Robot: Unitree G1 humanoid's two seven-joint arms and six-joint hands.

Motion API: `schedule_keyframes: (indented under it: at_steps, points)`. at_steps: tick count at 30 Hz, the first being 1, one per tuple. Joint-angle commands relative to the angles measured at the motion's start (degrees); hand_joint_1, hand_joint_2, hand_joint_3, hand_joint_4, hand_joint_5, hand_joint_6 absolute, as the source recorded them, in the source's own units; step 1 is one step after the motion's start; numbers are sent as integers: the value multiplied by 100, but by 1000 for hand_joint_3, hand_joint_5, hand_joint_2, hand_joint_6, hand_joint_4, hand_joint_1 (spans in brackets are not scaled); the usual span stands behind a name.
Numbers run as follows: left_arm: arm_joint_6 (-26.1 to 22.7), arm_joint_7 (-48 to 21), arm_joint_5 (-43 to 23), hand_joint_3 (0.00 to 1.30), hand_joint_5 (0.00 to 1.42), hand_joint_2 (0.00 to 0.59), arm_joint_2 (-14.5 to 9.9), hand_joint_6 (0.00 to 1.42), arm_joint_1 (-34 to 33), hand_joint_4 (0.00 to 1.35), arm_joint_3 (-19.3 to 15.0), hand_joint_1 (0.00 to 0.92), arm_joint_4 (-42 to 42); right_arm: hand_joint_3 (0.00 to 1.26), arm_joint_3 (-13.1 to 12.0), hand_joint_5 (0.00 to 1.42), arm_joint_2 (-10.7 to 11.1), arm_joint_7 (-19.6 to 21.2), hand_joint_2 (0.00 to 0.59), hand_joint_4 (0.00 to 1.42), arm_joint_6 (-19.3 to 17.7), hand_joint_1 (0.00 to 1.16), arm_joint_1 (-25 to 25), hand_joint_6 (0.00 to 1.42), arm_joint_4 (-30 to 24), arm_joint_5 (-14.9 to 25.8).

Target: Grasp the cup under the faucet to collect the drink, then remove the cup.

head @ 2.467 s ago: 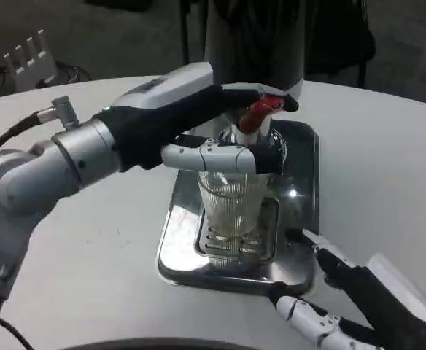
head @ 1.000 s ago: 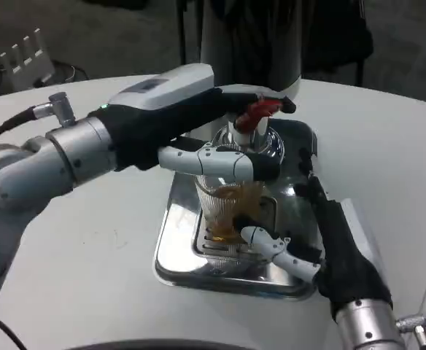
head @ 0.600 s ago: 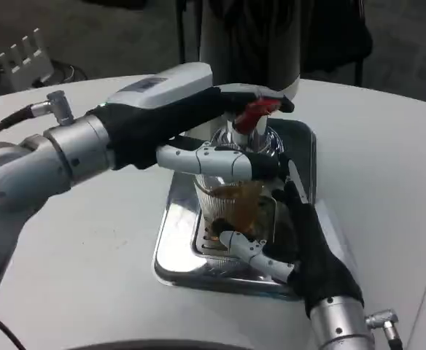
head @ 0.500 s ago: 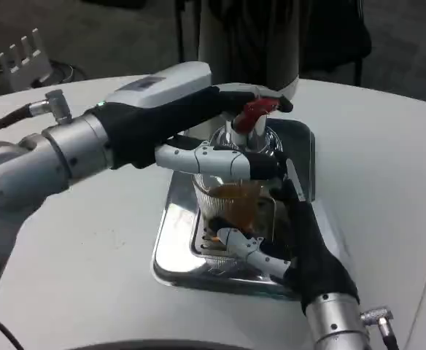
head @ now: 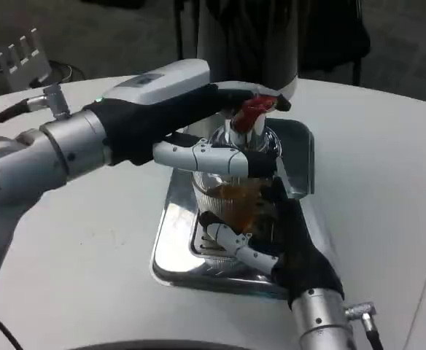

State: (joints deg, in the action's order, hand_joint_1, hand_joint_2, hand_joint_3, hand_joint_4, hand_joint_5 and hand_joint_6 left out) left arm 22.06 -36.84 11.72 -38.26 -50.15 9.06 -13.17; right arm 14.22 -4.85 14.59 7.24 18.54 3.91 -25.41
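Amber drink fills much of the ribbed clear cup (head: 231, 200), which stands on the grate of the steel drip tray (head: 171, 240) directly under the faucet (head: 235, 135) of the tall dispenser (head: 249, 40). My right hand (head: 286, 244) reaches in from the near side and is open around the cup: my white-and-black fingers (head: 227, 239) curl across its lower front while my dark palm lies against its right wall, but I am not yet gripping the cup. My left hand (head: 198, 124) sits above and just behind that hand, up at the faucet. Its upper fingers (head: 246, 93) rest on top of the red tap lever (head: 251, 111), and its thumb (head: 198, 154) stretches across just over the cup's rim, touching or nearly touching the glass. Whether that hand actually clamps the lever I cannot tell. Beneath both arms lies the white table (head: 89, 248).
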Motion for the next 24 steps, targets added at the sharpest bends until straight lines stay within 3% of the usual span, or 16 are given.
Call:
schedule_keyframes:
  at_steps: [1, 9, 24]
  points:
    - [126, -197, 68, 219, 144, 39, -94, 259, -44, 103, 72, 0, -80, 0, 11, 133, -225, 188, 208, 44, -110, 669, 149, 168, 280, 103]
    - [164, -235, 61, 219, 144, 39, -124, 259, -128, 103, 60, 0, -177, 0, -7, 133, -275, 324, 208, 44, -140, 668, 393, 165, 661, 186]
    - [169, -291, 35, 219, 144, 39, -172, 259, -184, 103, 28, 0, -179, 0, 72, 138, -563, 801, 215, 44, -72, 659, 593, 163, 1163, 187]
